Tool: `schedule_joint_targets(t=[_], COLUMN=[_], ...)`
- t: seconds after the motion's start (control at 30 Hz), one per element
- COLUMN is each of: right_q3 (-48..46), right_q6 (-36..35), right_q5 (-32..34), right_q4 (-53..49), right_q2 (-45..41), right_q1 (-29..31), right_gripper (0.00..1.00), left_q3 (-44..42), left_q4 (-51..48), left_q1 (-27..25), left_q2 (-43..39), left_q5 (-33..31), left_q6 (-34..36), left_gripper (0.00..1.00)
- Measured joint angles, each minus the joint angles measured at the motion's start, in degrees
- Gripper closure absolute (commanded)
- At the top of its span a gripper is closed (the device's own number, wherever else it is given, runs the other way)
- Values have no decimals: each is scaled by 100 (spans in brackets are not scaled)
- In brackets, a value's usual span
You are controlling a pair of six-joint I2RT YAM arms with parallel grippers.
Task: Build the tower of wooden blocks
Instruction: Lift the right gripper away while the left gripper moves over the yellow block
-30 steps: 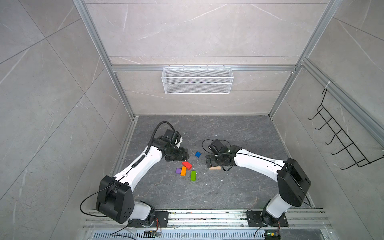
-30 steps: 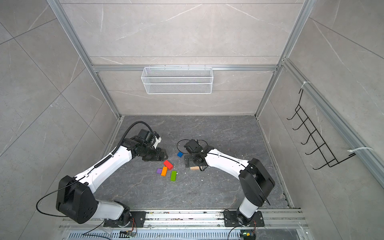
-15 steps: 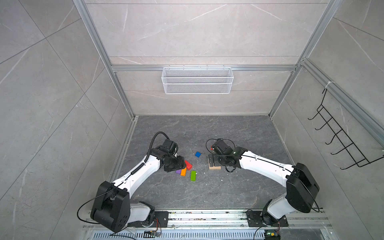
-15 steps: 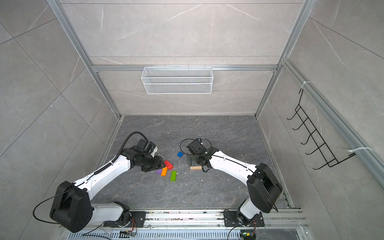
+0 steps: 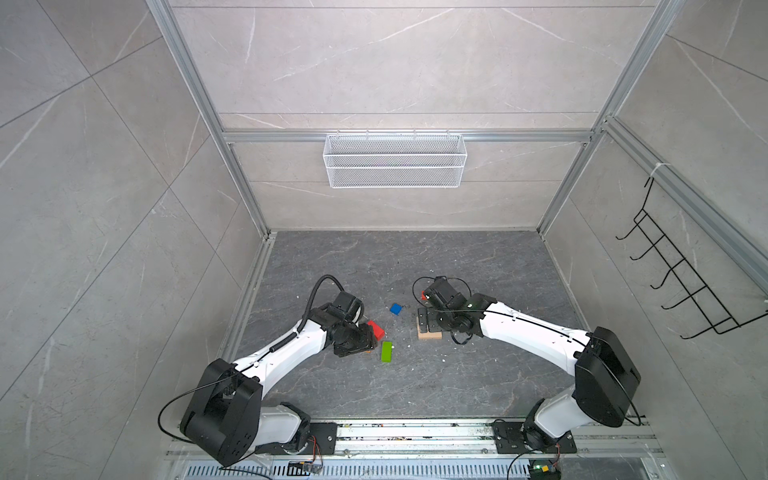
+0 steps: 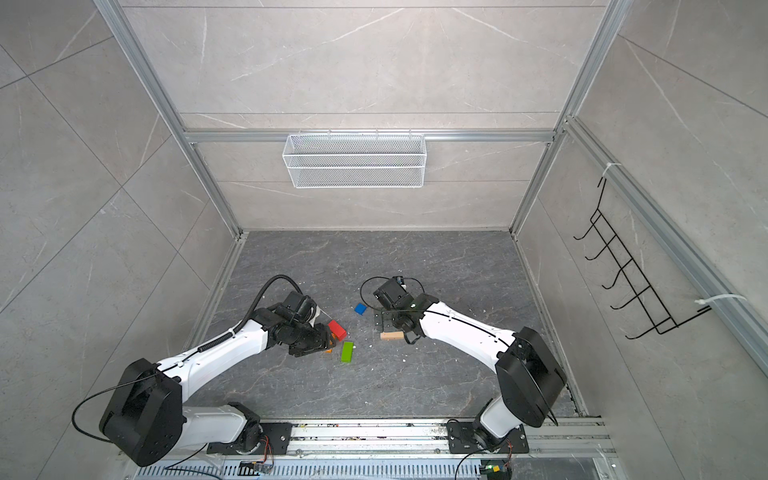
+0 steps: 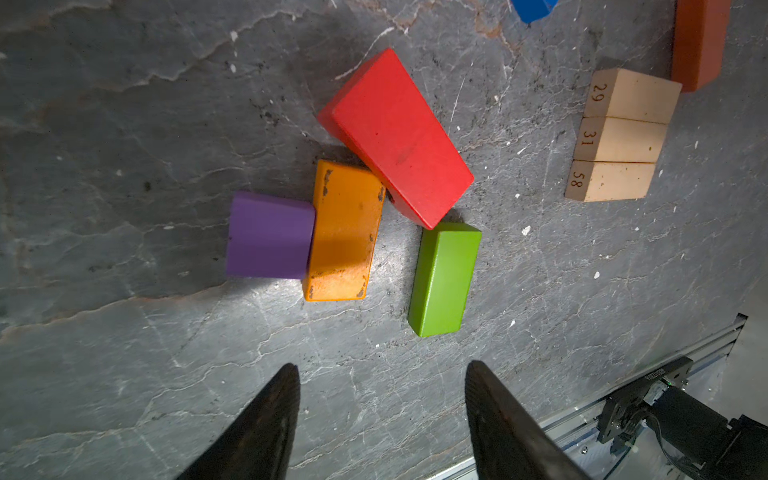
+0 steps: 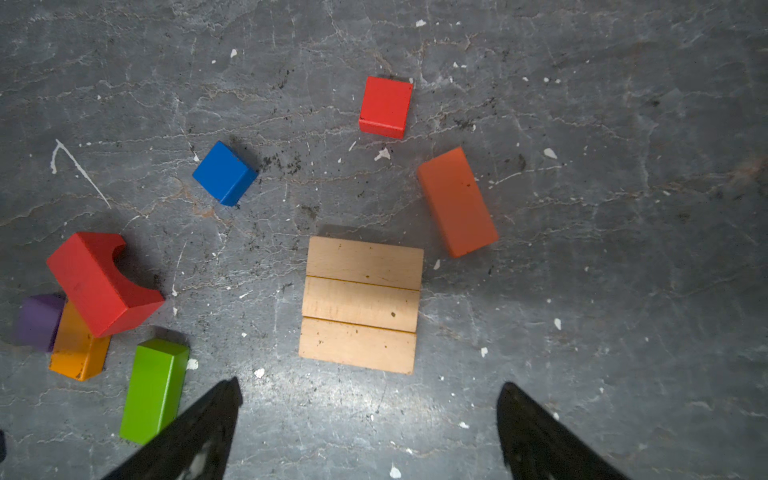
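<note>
Three tan bars (image 8: 361, 303) lie flat side by side on the floor, nothing on them. My right gripper (image 8: 369, 384) hangs open just above them, beside a red cube (image 8: 385, 106), a blue cube (image 8: 224, 172) and a dark orange bar (image 8: 457, 201). My left gripper (image 7: 382, 365) is open and empty over a cluster: a red bar (image 7: 395, 137) leaning on an orange bar (image 7: 345, 230), a purple cube (image 7: 268, 235) touching that, and a green bar (image 7: 444, 278) apart. In both top views the left gripper (image 5: 359, 338) hides the orange and purple blocks.
The grey stone floor (image 5: 415, 386) is walled on three sides, with a metal rail (image 5: 415, 432) along the front. A white wire basket (image 5: 395, 160) hangs on the back wall. White chips and grit speckle the floor.
My left arm has swung toward the front and now covers the orange and purple blocks, and its jaws have narrowed. The right gripper has stayed over the tan bars.
</note>
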Motion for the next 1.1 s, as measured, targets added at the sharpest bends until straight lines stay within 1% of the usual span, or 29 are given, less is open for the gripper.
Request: schedule_joint_targets(t=[0.5,0.8,0.97,1.1], right_q3=[0,0,0,0], right_q6=[0,0,0,-2], right_q5=[162,236,256,275], right_q4=[-52,-179,-225,-251], right_q2=[0,0,0,0], right_q1=[0,0,0,0], right_gripper=[5,6,6,7], left_q3=[63,352,577,791], left_q4=[133,144,61,9], left_q1=[-35,-107,-127,-129], left_q2=[717,1099,1285,1449], left_q5=[-195,-345,-566,-713], left_q6=[59,170,273,376], left_gripper=[38,42,43,46])
